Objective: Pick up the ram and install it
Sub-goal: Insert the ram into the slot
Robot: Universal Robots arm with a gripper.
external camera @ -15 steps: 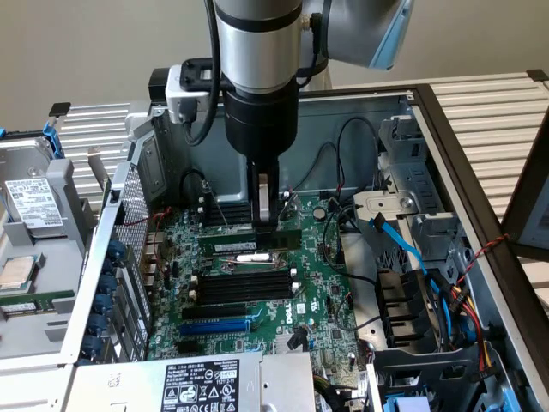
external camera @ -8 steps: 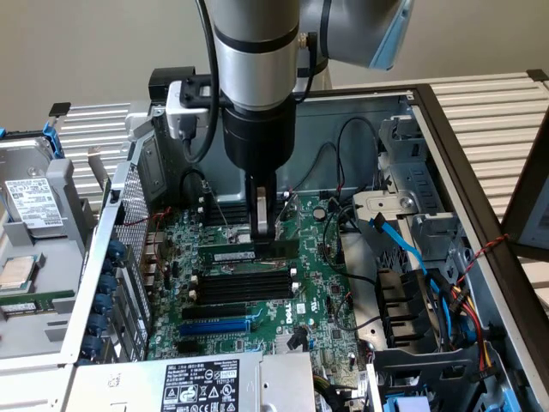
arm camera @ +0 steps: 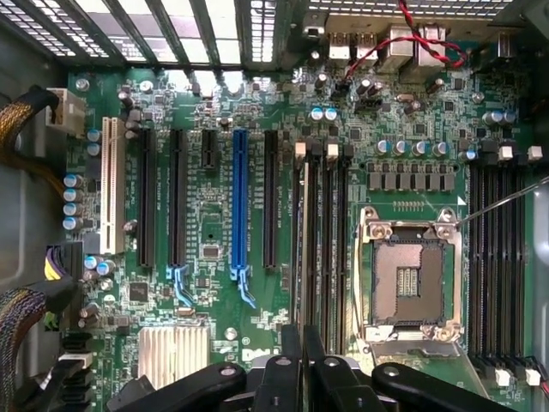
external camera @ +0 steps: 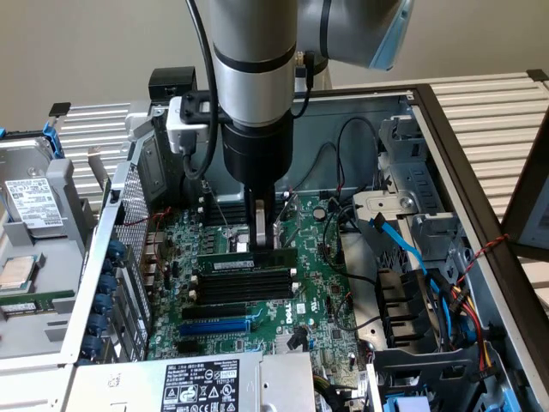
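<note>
**Pincer** point(external camera: 262, 243) point(arm camera: 302, 343): two slim black fingers under a grey cylindrical arm, drawn almost together and clamped on the ram point(external camera: 225, 256) point(arm camera: 300, 249) near its mid-length.

**Ram:** a thin green stick standing on edge along the outermost of a bank of black slots point(external camera: 244, 287). It appears to rest in or just above that slot, and whether it is seated cannot be told. In the wrist view it shows edge-on as a pale strip beside white clips point(arm camera: 316, 151).

**Board** point(external camera: 322, 283): glossy green. It carries a blue slot point(arm camera: 239, 197), a white slot point(arm camera: 109, 184), a square metal-framed socket point(arm camera: 410, 275) and a finned silver heat sink point(arm camera: 174, 352). White lettering beside the heat sink appears to read "Dell".

**Case** point(external camera: 360, 107): grey sheet steel with a perforated side wall. A blue cable point(external camera: 399, 240) and twisted red-and-black wires point(arm camera: 412, 43) run inside it. A black label point(external camera: 202, 386) lies at its near edge, its print too small to read.

**Surroundings:** a white slatted worktop point(external camera: 493, 120) before a plain beige wall. A labelled drive point(external camera: 34, 202) lies at the exterior view's left.
</note>
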